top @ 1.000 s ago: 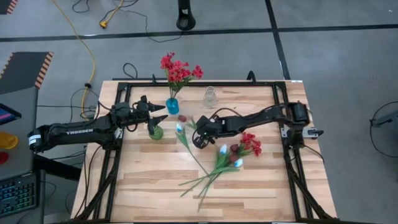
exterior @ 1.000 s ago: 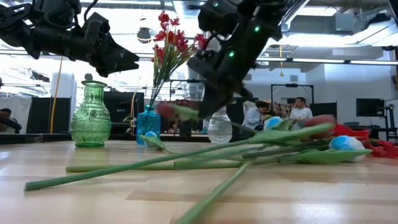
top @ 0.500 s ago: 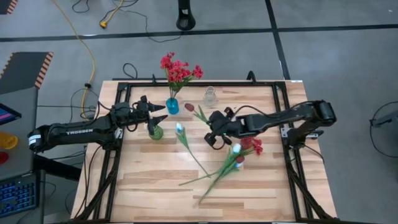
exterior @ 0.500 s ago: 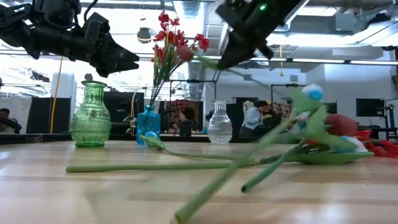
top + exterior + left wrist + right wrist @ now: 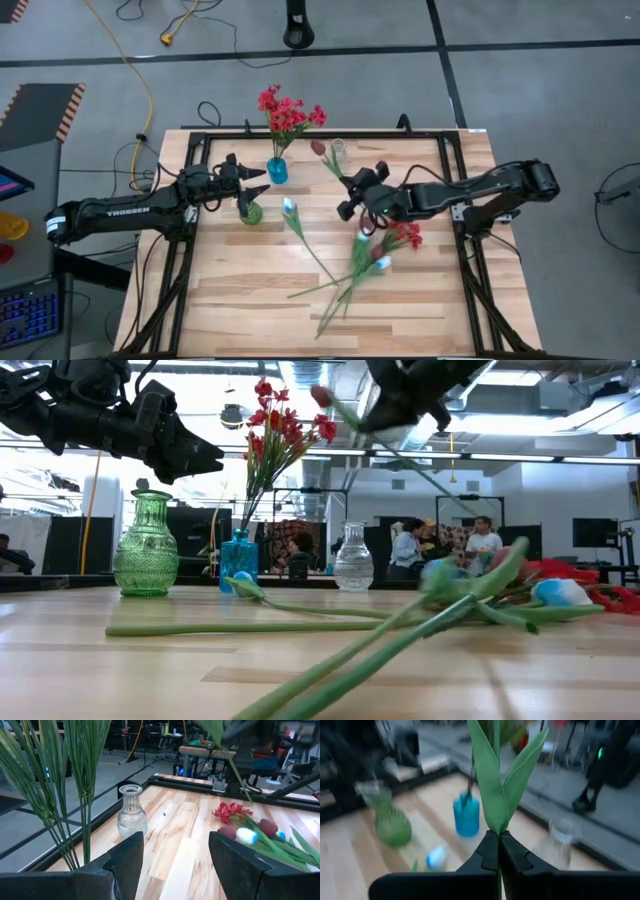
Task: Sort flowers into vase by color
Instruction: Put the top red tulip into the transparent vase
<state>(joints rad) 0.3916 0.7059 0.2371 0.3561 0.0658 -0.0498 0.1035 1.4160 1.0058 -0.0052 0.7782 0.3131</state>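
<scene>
My right gripper (image 5: 350,200) is shut on a dark maroon tulip (image 5: 318,147), raised above the table's middle near the clear vase (image 5: 338,155). In the low view the blossom (image 5: 320,395) shows high up. More flowers lie in a pile (image 5: 378,250) on the table, and a white tulip (image 5: 289,207) lies on its side to their left. Red blossoms (image 5: 288,112) stand in the blue vase (image 5: 277,170). My left gripper (image 5: 262,182) hangs open above the green vase (image 5: 250,211). My right gripper pinches the maroon tulip's stem where its leaves fork (image 5: 498,832), between its two fingers (image 5: 487,851). The fingers come from the table's right, slanting slightly down, and lie across the stem. The tulip is lifted and tilted, blossom up toward the far edge, and its lower stem (image 5: 239,779) hangs over the pile.
The three vases stand in a row near the far edge, the green one (image 5: 146,548) leftmost. The black frame rails (image 5: 450,170) run along the table's sides. Bare wood (image 5: 240,290) lies at the near left.
My right gripper has risen and drawn toward the table's far right, tipping from pointing steeply down to nearly level. It stayed shut and carried the maroon tulip up off the table, blossom swinging toward the clear vase. The pile's stems were stirred and lie shifted.
</scene>
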